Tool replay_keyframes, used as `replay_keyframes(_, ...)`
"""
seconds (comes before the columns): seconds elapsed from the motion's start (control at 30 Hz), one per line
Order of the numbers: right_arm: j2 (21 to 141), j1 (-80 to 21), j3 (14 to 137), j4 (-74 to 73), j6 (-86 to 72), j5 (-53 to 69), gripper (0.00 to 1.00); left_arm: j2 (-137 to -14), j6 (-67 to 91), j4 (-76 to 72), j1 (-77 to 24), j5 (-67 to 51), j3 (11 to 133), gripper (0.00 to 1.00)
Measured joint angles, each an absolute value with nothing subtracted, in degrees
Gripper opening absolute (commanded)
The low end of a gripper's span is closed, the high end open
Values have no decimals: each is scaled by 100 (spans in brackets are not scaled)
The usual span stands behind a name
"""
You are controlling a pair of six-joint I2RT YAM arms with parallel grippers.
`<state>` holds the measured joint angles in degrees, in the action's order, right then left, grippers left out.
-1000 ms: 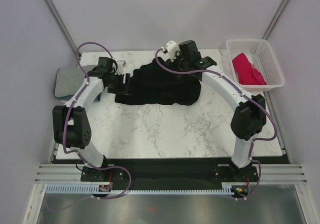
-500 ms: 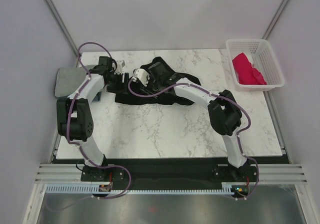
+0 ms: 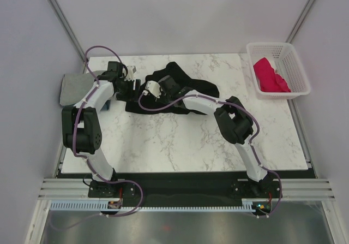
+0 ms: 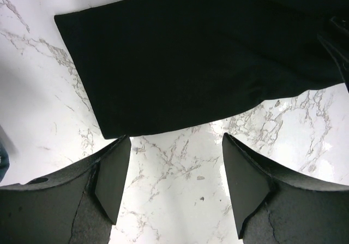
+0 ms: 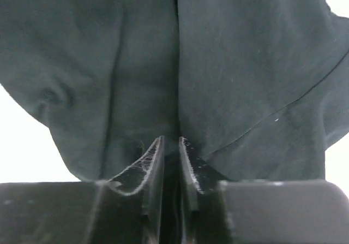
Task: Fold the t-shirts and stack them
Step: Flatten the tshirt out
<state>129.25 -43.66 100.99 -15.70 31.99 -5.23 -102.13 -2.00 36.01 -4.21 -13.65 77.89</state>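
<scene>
The large black t-shirt [image 3: 188, 88] lies bunched at the back middle of the marble table [image 3: 180, 140]. My right gripper [image 3: 162, 87] has reached across to its middle. In the right wrist view that gripper [image 5: 170, 140] is shut on a fold of the black t-shirt [image 5: 240, 64], with cloth running into the narrow gap. My left gripper [image 3: 134, 89] sits at the shirt's left edge. It is open [image 4: 174, 141] over bare marble, and the black hem [image 4: 180, 75] lies just beyond its fingertips. A grey t-shirt [image 3: 71, 88] lies at the table's left edge. A crimson-pink one [image 3: 270, 75] sits in the basket.
The white lattice basket [image 3: 278, 47] stands at the back right corner. A bit of blue cloth [image 3: 106, 106] shows under the left arm. The right arm's elbow [image 3: 234, 125] arches over the table's middle. Bare marble fills the front half.
The right arm has shifted a little left to the shirt's middle, and its jaws have closed on cloth. The black shirt is about as wide as before. The left gripper has barely moved.
</scene>
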Motion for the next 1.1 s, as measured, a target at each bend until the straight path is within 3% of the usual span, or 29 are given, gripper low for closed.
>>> replay_keyframes(0.03,12980,-4366,10099,-1566,3234,-613,17,-10213,-200,3599,-421,-1365,7789,75)
replay_keyframes(0.07,13015,-4366,10099,-1562,3245,-679,3,-10213,-200,3601,-421,-1365,7789,75)
replay_keyframes(0.1,13026,-4366,10099,-1553,3291,-740,0,-10213,-200,3601,-421,-1365,7789,75)
replay_keyframes(0.37,12687,-4254,10020,-1286,3387,-1219,0,-10215,-202,3599,-421,-1363,7789,75)
replay_keyframes(0.7,10538,-3225,9115,-1347,3474,-1546,0,-10215,-198,3594,-421,-1365,7789,75)
replay_keyframes(0.77,10134,-2899,8672,-1389,3503,-1557,8,-10221,-196,3583,-421,-1367,7791,75)
replay_keyframes(0.8,9970,-2731,8436,-1431,3489,-1562,18,-10230,-193,3583,-421,-1367,7793,76)
replay_keyframes(0.83,9867,-2585,8263,-1511,3459,-1553,41,-10243,-193,3581,-421,-1367,7795,77)
replay_keyframes(0.9,9830,-2456,8130,-1704,3400,-1426,56,-10300,-191,3577,-421,-1367,7811,79)
replay_keyframes(1.1,10383,-2759,8840,-2270,3061,-412,61,-10766,-187,3568,-408,-1372,7955,79)
